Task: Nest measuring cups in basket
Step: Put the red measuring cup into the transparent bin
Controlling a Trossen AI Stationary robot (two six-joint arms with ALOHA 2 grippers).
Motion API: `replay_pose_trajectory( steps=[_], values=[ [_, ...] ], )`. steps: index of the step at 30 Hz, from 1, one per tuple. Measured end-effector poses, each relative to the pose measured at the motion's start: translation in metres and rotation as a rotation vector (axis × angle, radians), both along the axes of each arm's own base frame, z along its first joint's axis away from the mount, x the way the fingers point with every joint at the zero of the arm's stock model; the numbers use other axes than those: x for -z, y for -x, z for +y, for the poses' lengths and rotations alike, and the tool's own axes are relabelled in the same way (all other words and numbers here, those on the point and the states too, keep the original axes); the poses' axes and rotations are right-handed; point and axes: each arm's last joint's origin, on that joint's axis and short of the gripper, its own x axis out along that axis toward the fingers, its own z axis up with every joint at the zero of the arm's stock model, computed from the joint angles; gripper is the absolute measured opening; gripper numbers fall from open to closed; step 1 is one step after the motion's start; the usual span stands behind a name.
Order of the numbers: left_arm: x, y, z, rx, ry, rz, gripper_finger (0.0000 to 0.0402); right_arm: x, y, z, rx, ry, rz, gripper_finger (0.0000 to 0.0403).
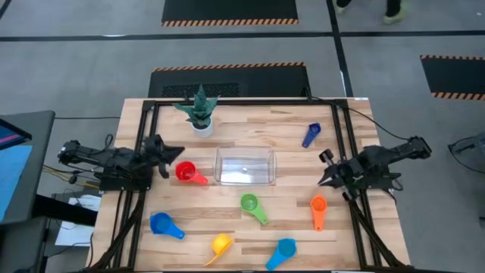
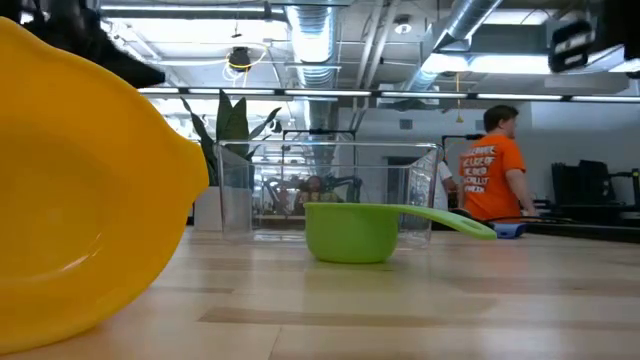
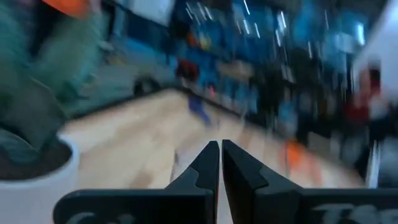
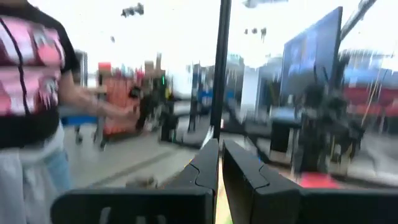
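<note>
Well, left claw pressed together, right one slightly open, both empty: left claw (image 1: 179,152) hangs near the red cup (image 1: 186,171); it should spread, pinch the handle, then clear the basket (image 1: 267,168) rim.

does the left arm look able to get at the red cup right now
Probably yes. The left gripper, shut and empty, hangs well above the table near the small red plastic measuring cup with only bare wooden table between; the clear plastic basket lies beyond the cup.

Clear glossy plastic basket (image 1: 244,166), wooden table (image 1: 303,227)
</note>
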Motion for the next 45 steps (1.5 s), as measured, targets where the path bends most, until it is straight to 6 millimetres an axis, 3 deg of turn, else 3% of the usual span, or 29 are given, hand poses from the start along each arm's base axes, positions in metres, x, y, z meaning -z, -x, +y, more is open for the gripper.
replay_pose_trajectory(
  steps=[5,16,26,34,40,45],
  values=[
    [-0.009,0.002,0.003,-0.102,0.089,-0.123,0.0006,-0.012,0.005,-0.001,0.0,-0.041,-0.129,0.0047],
    [-0.01,0.004,0.005,-0.199,0.116,-0.14,0.0006,-0.031,0.016,-0.005,-0.014,-0.136,-0.335,0.0047],
    [-0.006,0.003,0.006,-0.205,0.13,-0.105,0.0006,-0.032,0.016,-0.008,0.229,0.125,-0.475,0.0047],
    [0.0,0.003,0.006,-0.216,0.16,-0.072,0.0006,-0.032,0.015,-0.008,0.233,0.136,-0.471,0.0047],
    [0.002,0.005,0.007,-0.292,0.152,-0.058,0.0006,-0.033,0.016,-0.008,0.114,-0.059,-0.398,0.0047],
    [0.003,0.005,0.008,-0.332,0.146,-0.046,0.0006,-0.032,0.016,-0.008,0.101,-0.08,-0.384,0.0047]
  ],
)
